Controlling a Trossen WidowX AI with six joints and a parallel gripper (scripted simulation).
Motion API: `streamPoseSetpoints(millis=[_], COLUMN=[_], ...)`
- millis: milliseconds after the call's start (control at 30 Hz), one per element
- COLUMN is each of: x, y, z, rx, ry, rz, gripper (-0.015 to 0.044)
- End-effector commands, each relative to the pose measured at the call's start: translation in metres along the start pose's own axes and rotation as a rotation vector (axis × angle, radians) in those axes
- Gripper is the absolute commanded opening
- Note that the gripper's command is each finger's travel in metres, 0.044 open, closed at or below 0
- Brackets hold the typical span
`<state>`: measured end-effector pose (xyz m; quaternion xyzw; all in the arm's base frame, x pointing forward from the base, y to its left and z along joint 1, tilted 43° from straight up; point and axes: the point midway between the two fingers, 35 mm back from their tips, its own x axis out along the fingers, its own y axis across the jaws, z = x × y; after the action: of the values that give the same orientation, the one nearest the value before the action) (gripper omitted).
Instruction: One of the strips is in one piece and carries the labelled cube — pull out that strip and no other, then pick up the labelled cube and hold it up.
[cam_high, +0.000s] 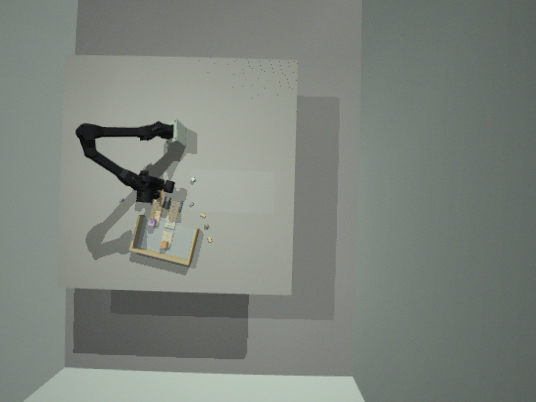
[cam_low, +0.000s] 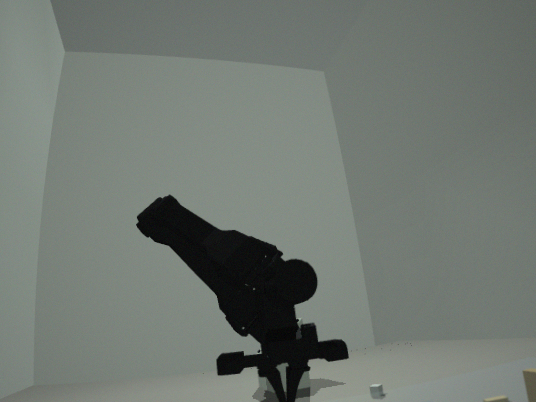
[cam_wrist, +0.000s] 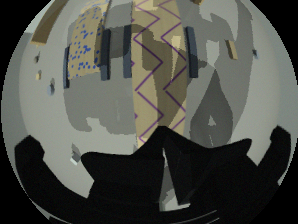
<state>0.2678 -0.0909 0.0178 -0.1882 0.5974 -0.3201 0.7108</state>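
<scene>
A tan strip with a purple zigzag (cam_wrist: 158, 63) (cam_high: 155, 212) runs from my fingertips toward the wooden tray (cam_high: 160, 257). The purple labelled cube (cam_high: 151, 223) rides on the strip's far end, at the tray's open near edge. My gripper (cam_wrist: 161, 129) (cam_high: 152, 200) (cam_low: 282, 387) is low on the table and shut on the near end of the zigzag strip. A second strip with blue dots (cam_wrist: 83, 50) (cam_high: 173, 214) lies beside it, and my fingers do not touch it.
An orange cube (cam_high: 164, 244) sits inside the tray. Small loose cubes (cam_high: 192, 180) (cam_high: 203, 215) (cam_low: 376, 389) lie scattered on the table to the right of the strips. The arm's grey-green base block (cam_high: 177, 132) stands further back.
</scene>
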Motion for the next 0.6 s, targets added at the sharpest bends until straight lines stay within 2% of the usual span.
streamPoseSetpoints(millis=[0, 567], x=[0.004, 0.004], y=[0.000, 0.000], z=[-0.014, -0.040], rx=[-0.010, -0.011], ry=[0.024, 0.025], rz=[-0.005, -0.005], gripper=[0.0000, 0.0000])
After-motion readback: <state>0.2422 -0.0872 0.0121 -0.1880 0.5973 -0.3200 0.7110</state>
